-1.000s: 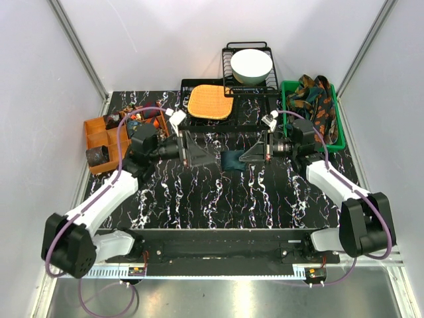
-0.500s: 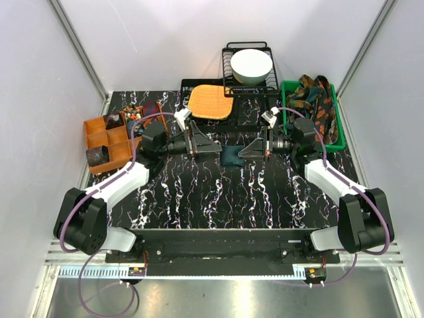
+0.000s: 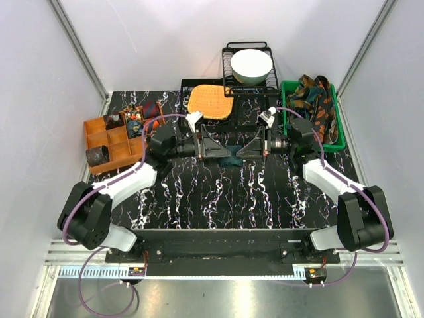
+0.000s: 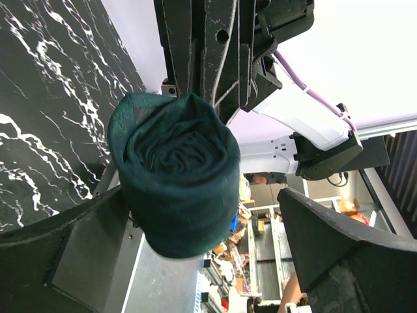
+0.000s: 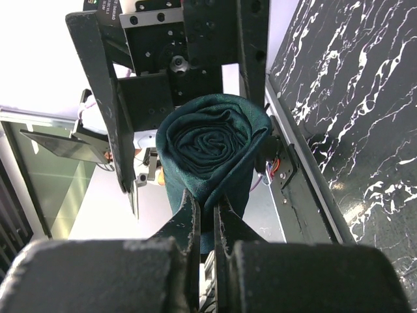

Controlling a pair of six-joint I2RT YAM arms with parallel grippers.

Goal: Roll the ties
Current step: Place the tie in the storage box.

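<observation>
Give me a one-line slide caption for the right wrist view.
Right gripper shut on the rolled dark teal tie, between the fingers of the open left gripper, black marbled table alongside.

A white bowl [image 3: 250,65] is being held in a black wire rack [image 3: 246,46], an orange woven mat [image 3: 211,102] being kept alongside.

Rolled tie [image 3: 230,161] mostly hidden overhead, organiser [image 3: 98,138] contents too small

My right pincer [image 5: 207,212] is black, the rolled tie [image 5: 208,147] plain dark teal, the table [image 3: 218,192] black marble veined white; the bin [image 3: 338,129] is green, its ties [image 3: 317,99] navy patterned orange-brown.
</observation>
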